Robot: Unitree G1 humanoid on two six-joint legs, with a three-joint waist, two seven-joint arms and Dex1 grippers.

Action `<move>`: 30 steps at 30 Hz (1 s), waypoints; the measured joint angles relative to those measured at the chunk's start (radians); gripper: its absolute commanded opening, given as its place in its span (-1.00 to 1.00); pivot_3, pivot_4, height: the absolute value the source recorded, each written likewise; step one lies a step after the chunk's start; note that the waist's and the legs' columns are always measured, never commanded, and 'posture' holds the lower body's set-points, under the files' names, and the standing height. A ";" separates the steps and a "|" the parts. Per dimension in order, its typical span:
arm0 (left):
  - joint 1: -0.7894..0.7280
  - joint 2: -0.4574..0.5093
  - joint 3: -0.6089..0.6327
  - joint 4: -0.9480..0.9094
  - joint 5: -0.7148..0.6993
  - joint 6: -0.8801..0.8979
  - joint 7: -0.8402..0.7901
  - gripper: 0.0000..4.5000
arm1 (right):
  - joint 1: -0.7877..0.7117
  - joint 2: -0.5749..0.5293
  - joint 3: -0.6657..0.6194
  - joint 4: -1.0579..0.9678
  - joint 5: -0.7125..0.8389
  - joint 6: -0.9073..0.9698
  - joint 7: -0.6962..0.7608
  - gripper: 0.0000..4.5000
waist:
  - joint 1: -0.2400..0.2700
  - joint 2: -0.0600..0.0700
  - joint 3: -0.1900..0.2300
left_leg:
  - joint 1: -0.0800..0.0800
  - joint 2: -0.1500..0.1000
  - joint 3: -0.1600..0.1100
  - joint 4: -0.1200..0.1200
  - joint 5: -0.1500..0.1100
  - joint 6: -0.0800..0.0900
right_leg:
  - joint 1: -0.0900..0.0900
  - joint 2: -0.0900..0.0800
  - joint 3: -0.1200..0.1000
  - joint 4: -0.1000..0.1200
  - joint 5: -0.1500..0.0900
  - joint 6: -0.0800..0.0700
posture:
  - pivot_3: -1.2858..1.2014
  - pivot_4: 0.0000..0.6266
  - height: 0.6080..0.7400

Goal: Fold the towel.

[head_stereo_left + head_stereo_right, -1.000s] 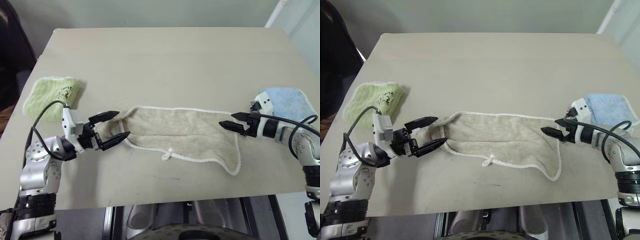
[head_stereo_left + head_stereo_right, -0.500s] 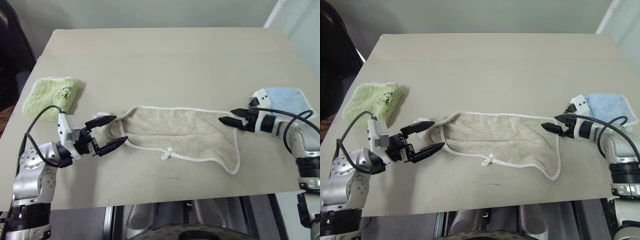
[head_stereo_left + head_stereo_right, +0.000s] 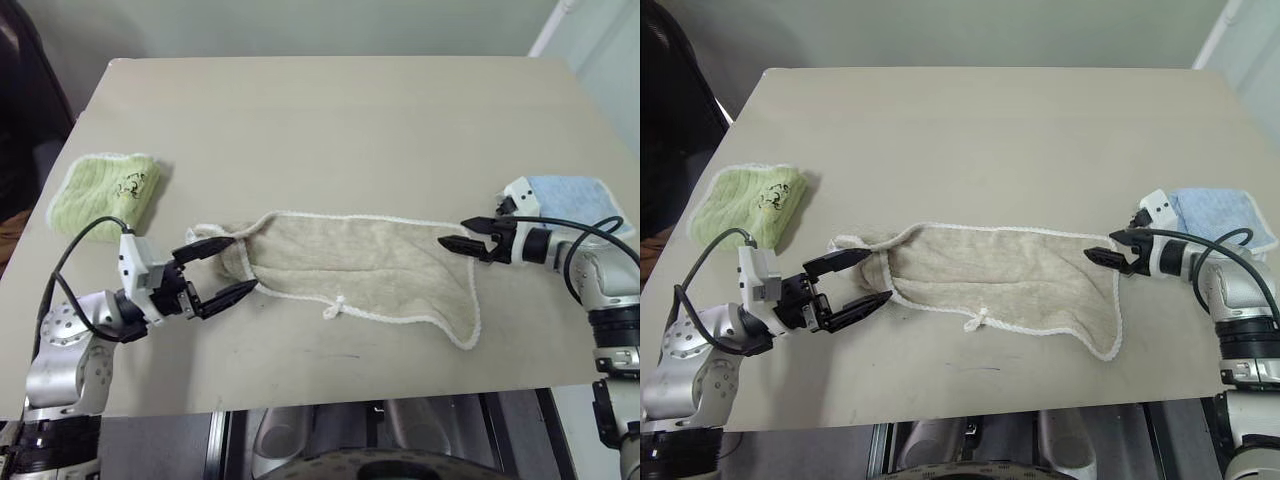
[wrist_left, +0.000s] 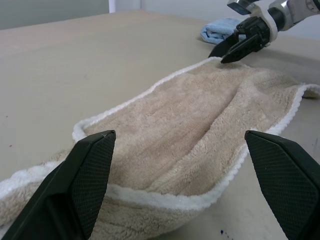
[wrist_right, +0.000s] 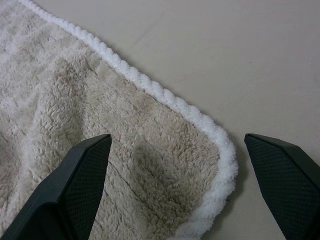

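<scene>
The left gripper (image 3: 218, 270) hangs low at the towel's left end with its two black fingers spread wide, released and grasping nothing; the crumpled left end lies between and just ahead of the tips. The right gripper (image 3: 455, 238) is likewise spread and empty, its tips at the towel's far right corner, which shows between its fingers (image 5: 75, 190) in the right wrist view. Whether those tips touch the cloth is hard to tell.

The towel (image 3: 360, 265) lies stretched left to right across the near middle of the table (image 3: 330, 120), a long beige terry strip with a thick white stitched edging. Its pile is fluffy and ridged, its left end bunched into a roll, its right end drooping into a rounded lower corner. A small white loop tag (image 3: 334, 308) juts from the near edge.

Beyond the towel the tabletop is smooth, pale and bare up to its far edge. The near edge runs close below the towel.

A folded light-green towel (image 3: 103, 192) sits near the left edge, apart from the left gripper. A folded light-blue towel (image 3: 572, 198) lies at the right edge, just behind the right gripper's wrist.
</scene>
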 measured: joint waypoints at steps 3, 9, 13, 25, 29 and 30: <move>-0.006 0.000 -0.003 0.000 0.001 0.000 -0.001 1.00 | 0.009 -0.003 -0.003 -0.001 -0.005 -0.007 0.004 0.48 | 0.000 0.000 0.000 | 0.000 0.000 0.000 0.000 0.000 0.000 | 0.000 0.000 0.000 0.000 0.000 0.000 | 0.03 -0.52 0.44; -0.009 0.000 -0.003 0.000 0.002 0.000 -0.001 1.00 | 0.031 -0.013 -0.016 -0.006 -0.008 -0.004 0.018 -0.10 | 0.000 0.000 0.000 | 0.000 0.000 0.000 0.000 0.000 0.000 | 0.000 0.000 0.000 0.000 0.000 0.000 | 0.03 -0.52 0.44; -0.013 0.000 -0.007 0.000 0.002 0.000 0.000 1.00 | 0.031 -0.013 -0.016 -0.006 -0.011 -0.004 0.025 -0.10 | 0.000 0.000 0.000 | 0.000 0.000 0.000 0.000 0.000 0.000 | 0.000 0.000 0.000 0.000 0.000 0.000 | 0.03 -0.52 0.44; -0.028 -0.001 -0.012 0.000 0.016 0.000 0.012 1.00 | 0.005 0.019 -0.001 0.051 -0.054 -0.084 0.033 -0.19 | -0.004 0.000 0.000 | 0.004 0.001 0.000 0.000 0.000 0.000 | 0.003 0.000 0.000 0.000 0.001 -0.002 | 0.03 -0.52 0.44; -0.028 -0.001 -0.012 -0.002 0.018 0.000 0.015 1.00 | -0.003 0.031 0.000 0.077 -0.092 -0.135 0.028 -0.68 | -0.006 0.000 0.000 | 0.005 0.001 0.000 0.000 0.000 0.000 | 0.004 0.000 0.000 0.000 0.001 -0.002 | 0.03 -0.52 0.44; -0.028 -0.001 -0.012 -0.002 0.018 0.000 0.015 1.00 | -0.003 0.032 0.000 0.078 -0.098 -0.142 0.027 -0.82 | -0.007 0.000 0.000 | 0.005 0.001 0.000 0.000 0.000 -0.001 | 0.004 0.000 0.000 0.000 0.001 -0.002 | 0.03 -0.52 0.44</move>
